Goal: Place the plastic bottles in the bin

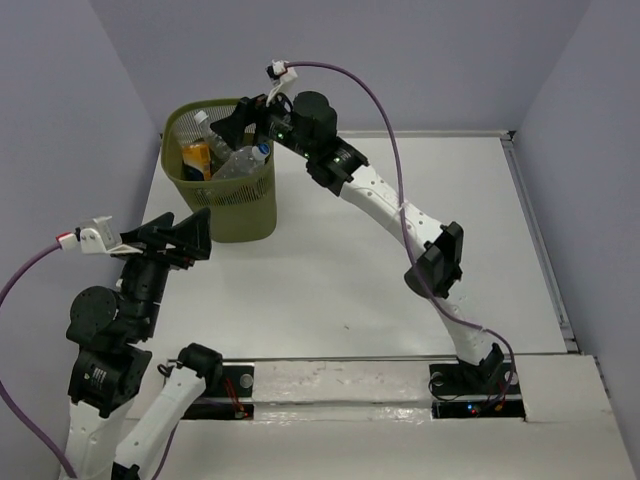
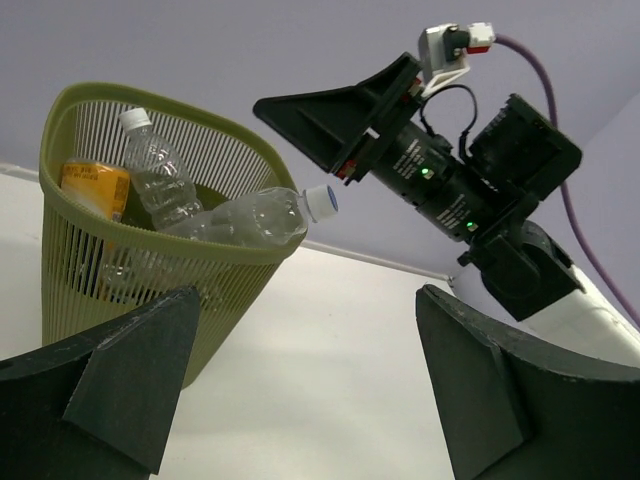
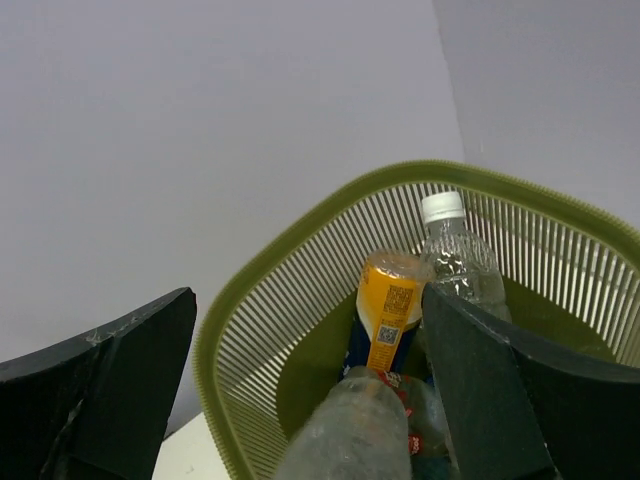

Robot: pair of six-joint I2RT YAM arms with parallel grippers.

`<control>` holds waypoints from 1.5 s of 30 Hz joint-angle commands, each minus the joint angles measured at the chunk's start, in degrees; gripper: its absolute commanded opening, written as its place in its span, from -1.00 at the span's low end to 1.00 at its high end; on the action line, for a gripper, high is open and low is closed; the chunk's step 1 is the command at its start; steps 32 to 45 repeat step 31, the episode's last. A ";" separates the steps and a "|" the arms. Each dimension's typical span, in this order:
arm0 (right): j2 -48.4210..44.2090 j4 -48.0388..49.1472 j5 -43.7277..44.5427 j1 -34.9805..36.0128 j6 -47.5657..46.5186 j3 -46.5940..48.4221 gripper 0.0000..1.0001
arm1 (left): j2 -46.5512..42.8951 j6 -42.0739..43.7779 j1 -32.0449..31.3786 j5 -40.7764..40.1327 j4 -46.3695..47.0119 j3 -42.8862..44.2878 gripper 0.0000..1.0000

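The olive-green bin (image 1: 240,215) stands at the table's far left and holds several plastic bottles. An orange bottle (image 1: 197,158) and a clear white-capped bottle (image 1: 207,124) stand inside it. A clear crinkled bottle (image 1: 240,160) lies slanted with its cap at the rim. My right gripper (image 1: 250,122) hovers over the bin's right rim, open and empty. In the right wrist view the right gripper (image 3: 308,300) looks down on the crinkled bottle (image 3: 360,430) and the orange bottle (image 3: 385,310). My left gripper (image 1: 188,230) is open and empty beside the bin's near-left wall.
In the left wrist view my left gripper (image 2: 305,310) faces the bin (image 2: 100,260), the slanted bottle (image 2: 255,215) and the right gripper (image 2: 310,115). Grey walls close the table's far side and both sides. A raised edge (image 1: 535,230) runs along the right.
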 commanded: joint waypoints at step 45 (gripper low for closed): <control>-105.81 -12.98 9.94 0.44 4.30 -91.96 0.99 | -2.28 -1.05 -0.31 17.00 5.62 -10.52 0.98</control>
